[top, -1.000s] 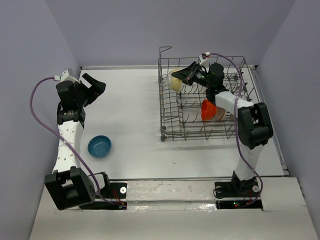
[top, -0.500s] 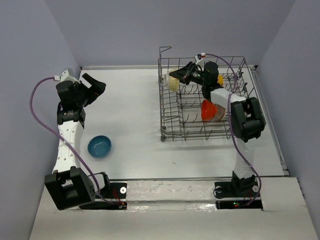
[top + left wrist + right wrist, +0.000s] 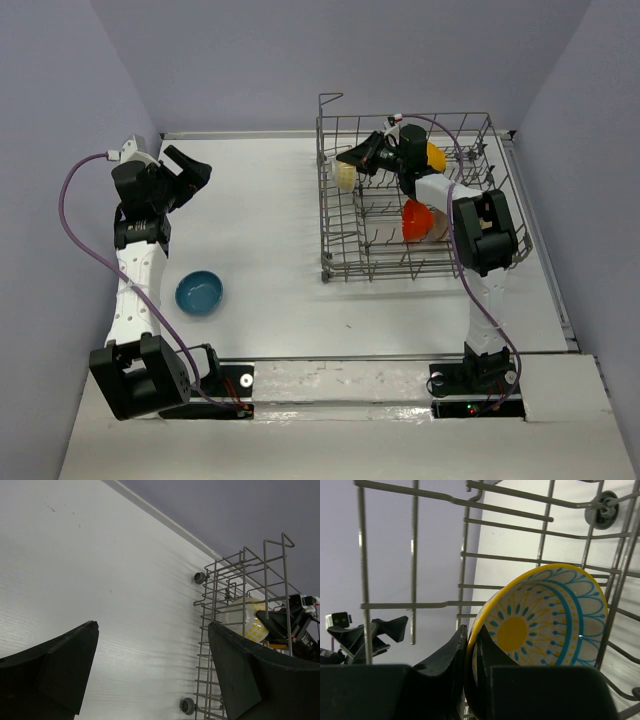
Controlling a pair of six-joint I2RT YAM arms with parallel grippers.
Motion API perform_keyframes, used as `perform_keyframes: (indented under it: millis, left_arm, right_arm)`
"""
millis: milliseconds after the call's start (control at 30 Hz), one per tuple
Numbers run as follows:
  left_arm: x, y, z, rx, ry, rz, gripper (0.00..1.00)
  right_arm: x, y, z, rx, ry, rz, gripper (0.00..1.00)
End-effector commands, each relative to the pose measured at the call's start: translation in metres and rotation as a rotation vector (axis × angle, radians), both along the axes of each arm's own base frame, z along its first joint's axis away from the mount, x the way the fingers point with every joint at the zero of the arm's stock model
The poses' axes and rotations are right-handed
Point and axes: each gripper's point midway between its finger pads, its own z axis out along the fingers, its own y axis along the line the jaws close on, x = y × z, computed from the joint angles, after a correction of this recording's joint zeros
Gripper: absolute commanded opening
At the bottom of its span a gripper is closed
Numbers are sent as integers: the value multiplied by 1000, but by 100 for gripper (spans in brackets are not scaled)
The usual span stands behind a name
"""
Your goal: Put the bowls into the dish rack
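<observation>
My right hand [image 3: 470, 645] is clamped on the flowered bowl's [image 3: 540, 625] rim in the rack's [image 3: 395, 272] far-left corner. Next I'd seat it between tines and release. My left hand [image 3: 152, 630] stands apart.

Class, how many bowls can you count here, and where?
5. Blue bowl on the table. In the dish rack: patterned bowl gripped by the right hand, orange-red bowl, pale bowl beside it, yellow bowl partly hidden behind the arm.
</observation>
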Motion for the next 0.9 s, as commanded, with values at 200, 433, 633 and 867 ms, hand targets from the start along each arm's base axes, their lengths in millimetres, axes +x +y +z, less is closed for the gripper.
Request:
perform_keyframes:
  millis: [200, 433, 633, 867]
  left_arm:
    - [3, 0, 10, 15, -51, -14, 99]
    - [4, 0, 10, 13, -53, -17, 99]
    - [3, -1, 11, 13, -54, -18, 99]
    - [4, -1, 10, 10, -54, -19, 99]
  right_arm:
    - [18, -3, 13, -104, -82, -44, 4]
    - [24, -15, 5, -220, -60, -104, 13]
    - [23, -21, -3, -274, -40, -128, 19]
    - [24, -33, -8, -324, -19, -160, 26]
